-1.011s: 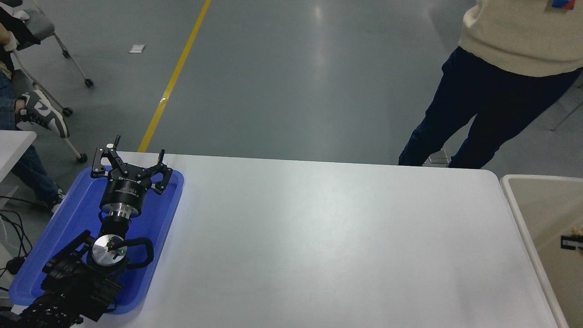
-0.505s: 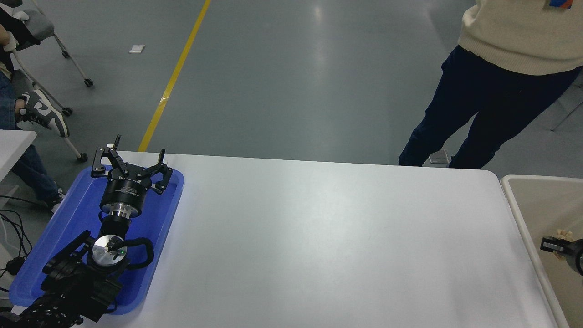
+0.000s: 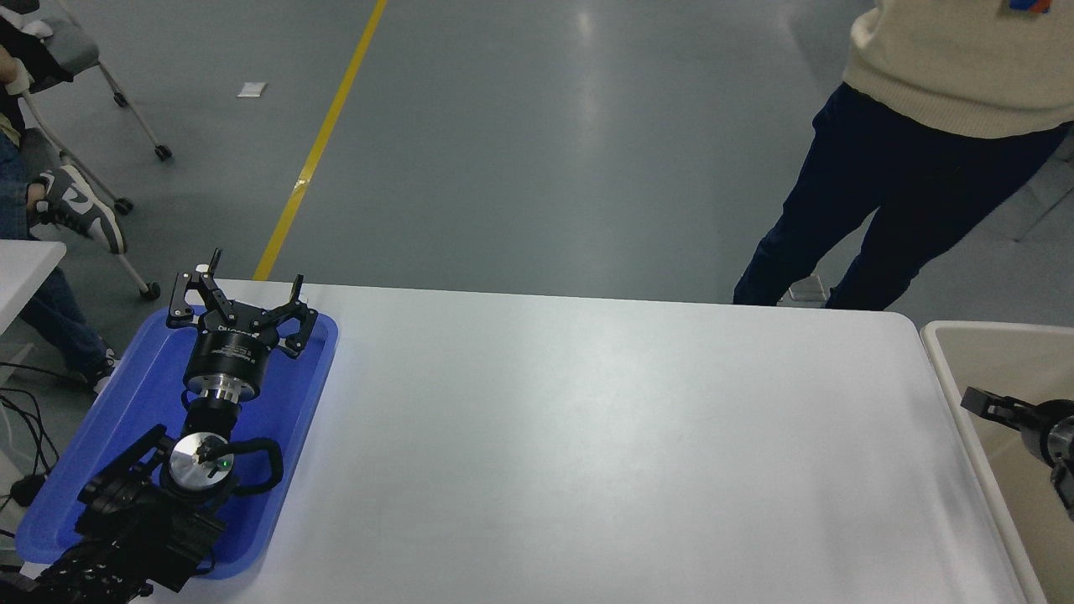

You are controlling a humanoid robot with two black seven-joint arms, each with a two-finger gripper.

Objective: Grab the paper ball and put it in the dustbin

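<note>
The dustbin (image 3: 946, 369), a cream plastic bin with a lighter rim, stands at the table's right end and is partly cut off by the picture's edge. My right gripper (image 3: 994, 409) comes in from the right edge and hangs over the bin's inside, just right of its near rim. Only part of it shows. The paper ball is not in view. My left gripper (image 3: 237, 294) is parked open and empty over the blue tray (image 3: 298, 403) at the lower left.
A person in dark trousers (image 3: 873, 210) and a cream sweater stands at the table's far right corner. The white table (image 3: 604, 436) runs between tray and bin. A seated person's shoe (image 3: 80, 210) and a wheeled chair are at far left.
My right gripper has moved leftward and up, further into view over the bin. A small tan scrap seen beside it earlier no longer shows. The left arm has not moved.
</note>
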